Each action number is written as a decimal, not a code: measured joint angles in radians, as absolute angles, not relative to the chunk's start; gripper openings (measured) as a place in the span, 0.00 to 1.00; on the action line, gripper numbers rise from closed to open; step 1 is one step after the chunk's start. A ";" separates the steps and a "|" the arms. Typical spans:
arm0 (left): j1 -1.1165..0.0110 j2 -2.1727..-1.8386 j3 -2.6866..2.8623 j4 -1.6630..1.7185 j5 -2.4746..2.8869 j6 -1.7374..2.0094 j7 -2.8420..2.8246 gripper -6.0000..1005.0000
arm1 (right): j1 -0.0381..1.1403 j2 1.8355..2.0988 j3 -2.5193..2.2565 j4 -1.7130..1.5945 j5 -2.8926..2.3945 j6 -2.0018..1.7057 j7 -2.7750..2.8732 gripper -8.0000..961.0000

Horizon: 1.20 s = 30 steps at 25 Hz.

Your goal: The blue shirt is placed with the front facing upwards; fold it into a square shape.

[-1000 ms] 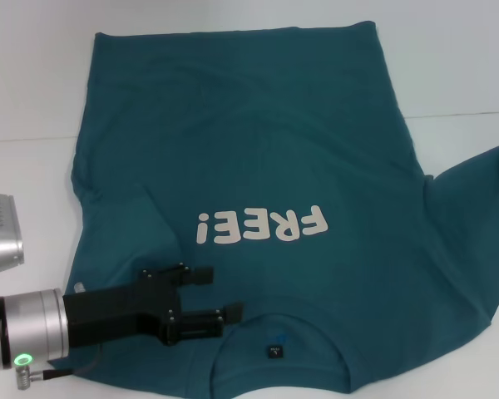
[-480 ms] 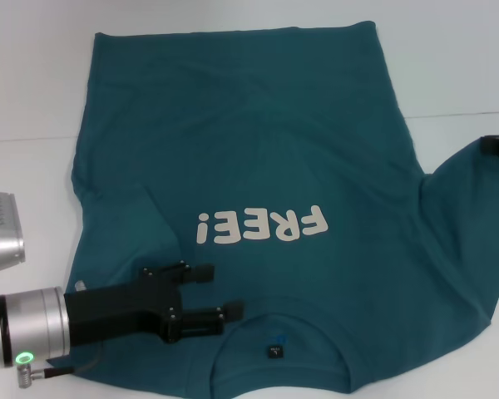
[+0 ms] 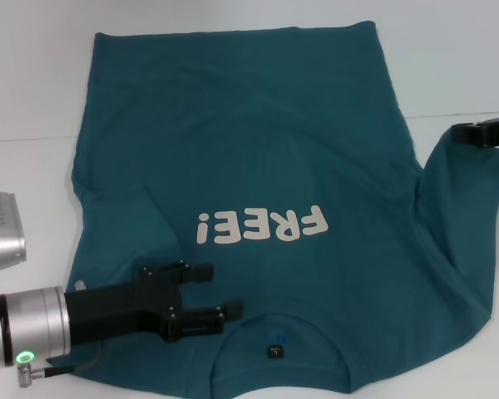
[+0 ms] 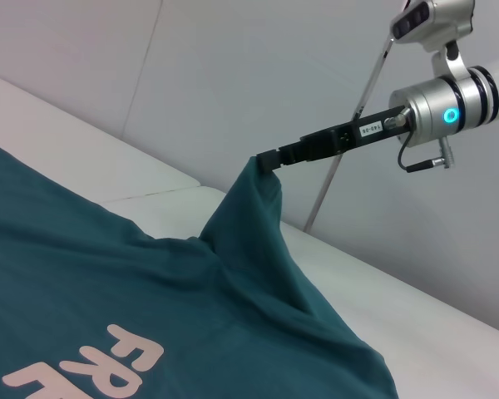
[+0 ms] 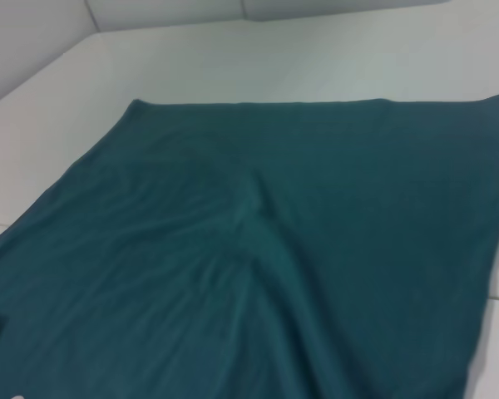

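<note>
Right gripper (image 3: pixel 464 133) pinching the right sleeve of the blue shirt (image 3: pixel 249 150) and lifting it off the white table (image 3: pixel 33 91), further inward than a second ago, left gripper (image 3: pixel 220 293) spread over the collar side, bare table all round.

One blue shirt (image 3: pixel 258 166) lies on one white table (image 3: pixel 33 83). The shirt bears one white word, the "FREE!" lettering (image 3: pixel 262 226), on its chest, and one small dark label (image 3: pixel 275 351) just inside its collar. Two grippers show: the left gripper (image 3: pixel 220 293) over the shirt beside the collar, and the right gripper (image 3: pixel 466 133) at the shirt's sleeve.
</note>
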<state>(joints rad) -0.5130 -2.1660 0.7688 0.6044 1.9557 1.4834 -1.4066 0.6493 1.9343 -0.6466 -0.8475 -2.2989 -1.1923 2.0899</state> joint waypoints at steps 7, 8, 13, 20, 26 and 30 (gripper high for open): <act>-0.513 -2.167 0.769 0.604 1.956 1.483 -1.407 0.87 | 0.684 1.942 -0.660 -0.846 -2.340 -1.189 2.113 0.01; -0.513 -2.168 0.769 0.603 1.956 1.483 -1.407 0.87 | 0.689 1.944 -0.660 -0.845 -2.342 -1.189 2.113 0.01; -0.512 -2.167 0.769 0.603 1.956 1.483 -1.407 0.87 | 0.709 1.955 -0.689 -0.838 -2.349 -1.185 2.127 0.02; -0.512 -2.167 0.769 0.597 1.956 1.483 -1.401 0.87 | 0.738 1.992 -0.747 -0.834 -2.360 -1.185 2.141 0.04; -0.512 -2.166 0.770 0.593 1.956 1.472 -1.399 0.87 | 0.756 2.026 -0.786 -0.833 -2.408 -1.170 2.139 0.06; -0.512 -2.166 0.772 0.592 1.956 1.470 -1.399 0.87 | 0.758 2.039 -0.799 -0.839 -2.430 -1.159 2.144 0.21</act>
<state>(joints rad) -0.5123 -2.1659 0.7718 0.5923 1.9557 1.4700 -1.3992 0.7581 2.0394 -0.7992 -0.8394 -2.4299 -1.1595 2.1440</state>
